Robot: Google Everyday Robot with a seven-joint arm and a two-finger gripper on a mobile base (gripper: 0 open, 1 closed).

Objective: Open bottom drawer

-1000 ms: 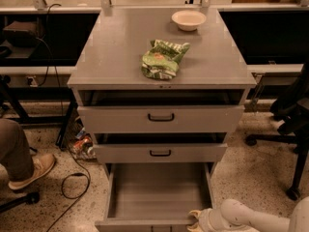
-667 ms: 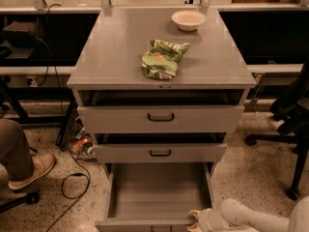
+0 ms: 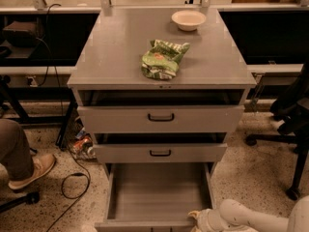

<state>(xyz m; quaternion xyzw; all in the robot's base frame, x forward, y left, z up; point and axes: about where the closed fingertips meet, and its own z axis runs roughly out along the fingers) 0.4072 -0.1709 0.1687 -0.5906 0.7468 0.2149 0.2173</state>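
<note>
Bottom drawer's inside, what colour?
Plain grey, best in the camera view: grey metal bottom drawer, pulled out, white gripper by its front edge.

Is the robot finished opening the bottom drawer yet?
Nearly, it looks like. Done: the bottom drawer is pulled far out, so you can see its plain grey inside. In hand: the claw is low down by the right end of the drawer's front edge. Left: probably just moving the claw away, or a last small pull if the drawer can slide further.
</note>
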